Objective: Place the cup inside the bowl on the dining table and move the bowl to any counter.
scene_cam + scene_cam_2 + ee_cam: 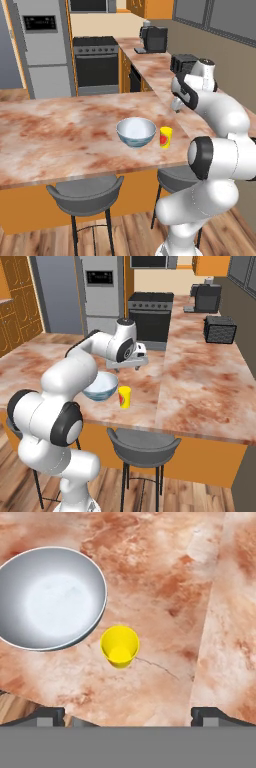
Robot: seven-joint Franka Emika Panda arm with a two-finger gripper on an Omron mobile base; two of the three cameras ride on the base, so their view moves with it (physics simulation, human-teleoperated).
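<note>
The small yellow cup [165,137] [124,397] [119,646] stands upright on the dining table [60,135] [145,408] [165,587], near its stool-side edge. Close beside it, not touching, sits the wide pale blue-white bowl [136,132] [101,387] [50,597], empty. My gripper [176,105] [138,365] [127,717] hangs open in the air above the table, a little beyond the cup, pointing down. Nothing is between its fingers. In the hand view the cup lies just above the gap between the fingertips [50,714].
The counter [155,65] [200,371] meets the table on the cup's side and carries a black toaster [182,62] [220,329] and a coffee machine [152,39] [206,297]. Grey stools [85,195] [142,446] stand under the table's near edge. Stove [96,62] and fridge [45,45] are behind.
</note>
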